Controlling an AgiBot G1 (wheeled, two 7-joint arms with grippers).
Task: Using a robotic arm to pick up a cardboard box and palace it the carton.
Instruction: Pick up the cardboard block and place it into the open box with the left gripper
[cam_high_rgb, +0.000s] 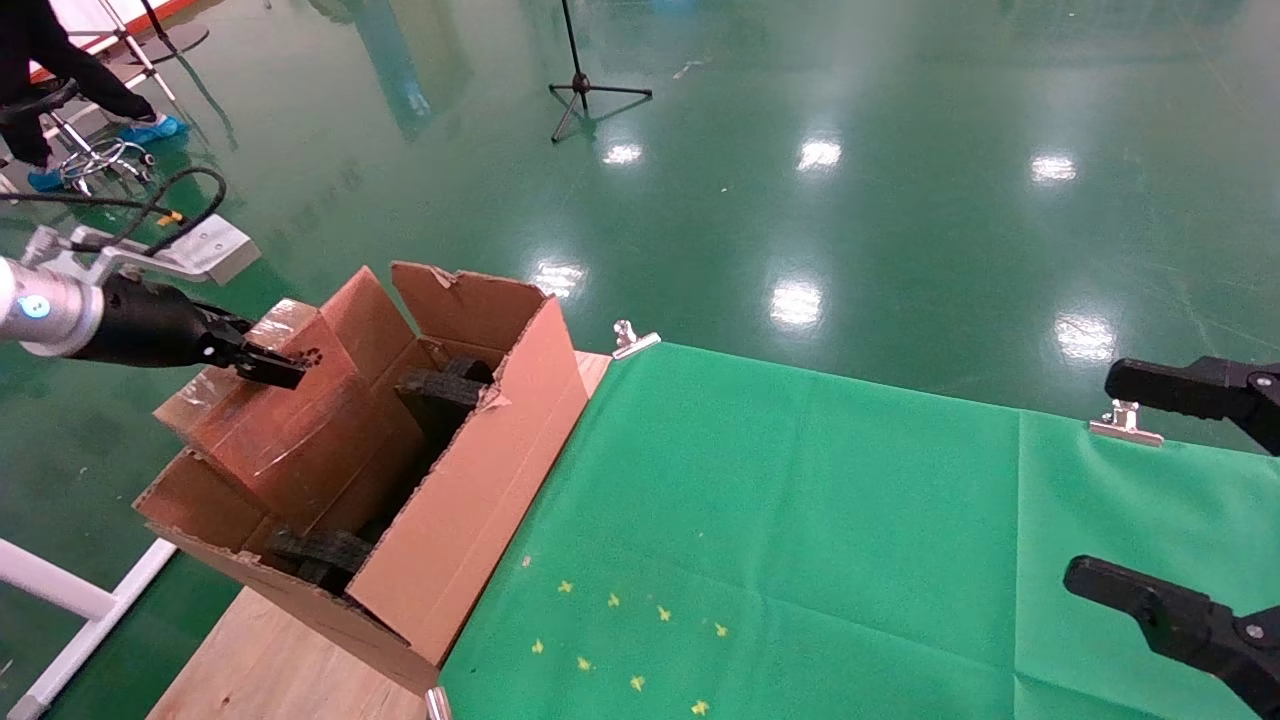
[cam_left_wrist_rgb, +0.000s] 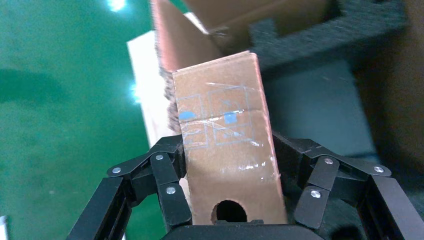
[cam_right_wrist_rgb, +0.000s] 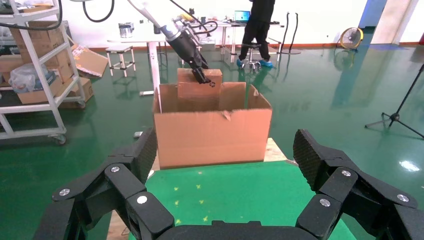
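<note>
The cardboard box (cam_high_rgb: 270, 430) is reddish-brown with glossy tape bands. It leans tilted inside the far-left half of the carton (cam_high_rgb: 480, 470), its upper end sticking out above the rim. My left gripper (cam_high_rgb: 290, 365) is shut on that upper end. In the left wrist view the box (cam_left_wrist_rgb: 225, 130) fills the gap between the fingers (cam_left_wrist_rgb: 170, 165), round hole toward the palm, with black foam (cam_left_wrist_rgb: 320, 35) below. From the right wrist view the box (cam_right_wrist_rgb: 192, 90) rises over the carton (cam_right_wrist_rgb: 212, 132). My right gripper (cam_high_rgb: 1090, 475) hangs open over the green cloth, far to the right.
The carton stands on the wooden table's left end (cam_high_rgb: 280, 660), beside a green cloth (cam_high_rgb: 780, 520) held by metal clips (cam_high_rgb: 633, 338). Beyond are a tripod (cam_high_rgb: 585, 85), a standing person (cam_high_rgb: 60, 70), a white frame (cam_high_rgb: 60, 600) and shelving (cam_right_wrist_rgb: 30, 70).
</note>
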